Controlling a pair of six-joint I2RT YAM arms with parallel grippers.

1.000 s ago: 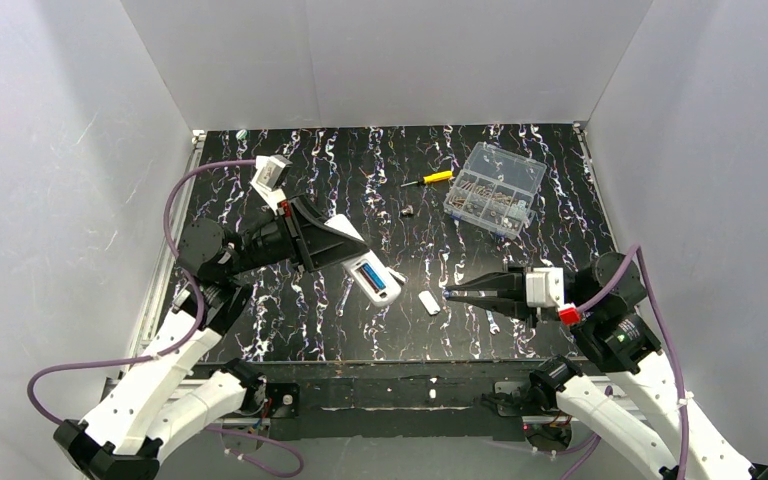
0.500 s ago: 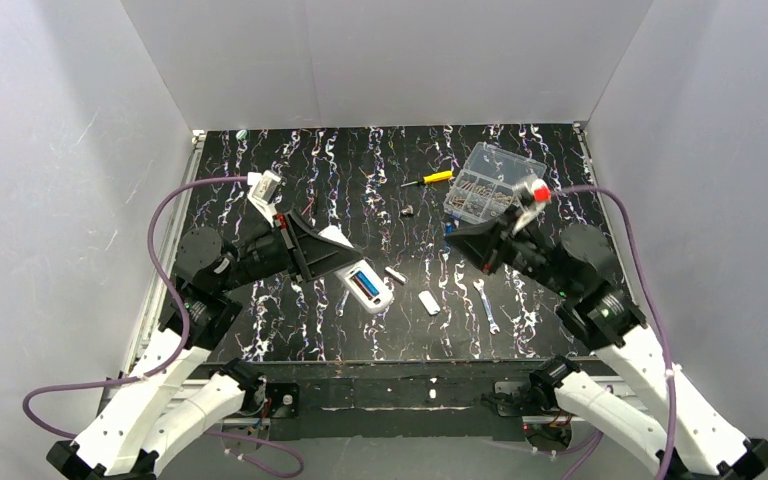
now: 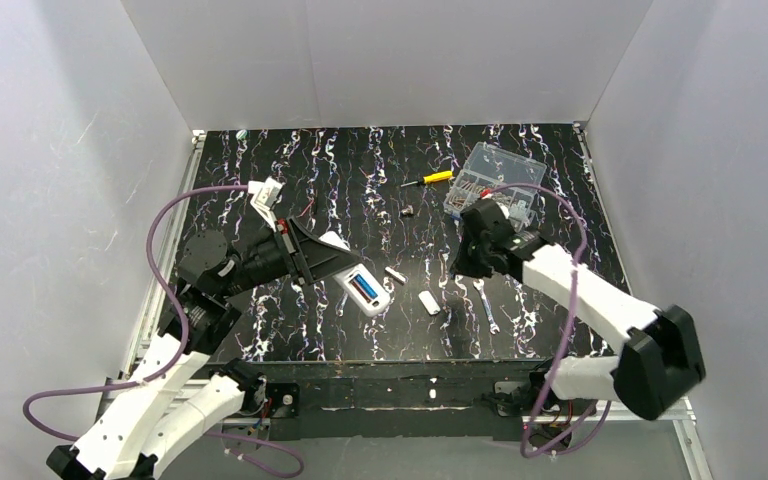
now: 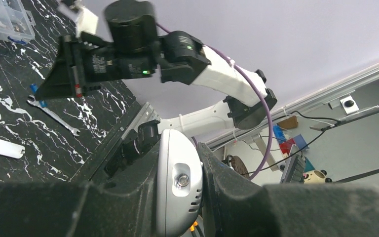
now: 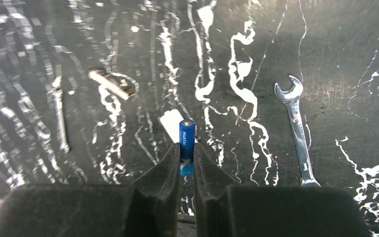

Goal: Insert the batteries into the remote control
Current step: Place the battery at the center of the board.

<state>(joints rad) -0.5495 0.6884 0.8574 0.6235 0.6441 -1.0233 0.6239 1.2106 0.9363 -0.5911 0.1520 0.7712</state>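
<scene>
The white remote control (image 3: 372, 298) lies tilted left of centre, back up, with one blue battery (image 3: 363, 286) in its open compartment. My left gripper (image 3: 338, 258) is shut on its far end. In the left wrist view that rounded end (image 4: 177, 190) sits clamped between the black fingers (image 4: 227, 182). My right gripper (image 5: 187, 159) is shut on a second blue battery (image 5: 187, 138), which sticks out past the tips. In the top view the right gripper (image 3: 457, 264) points down, to the right of the remote. The left wrist view shows that battery's tip (image 4: 33, 88).
A white battery cover (image 3: 429, 302) and a silver wrench (image 3: 487, 306) lie near the front. A small metal piece (image 3: 395, 274) and a thin silver tool (image 3: 343, 300) lie by the remote. At the back are a yellow-handled screwdriver (image 3: 428, 179) and a clear compartment box (image 3: 495, 185).
The right arm has swung round near the middle, turning its gripper downward with the battery still held. The left gripper has shifted the remote slightly forward.
</scene>
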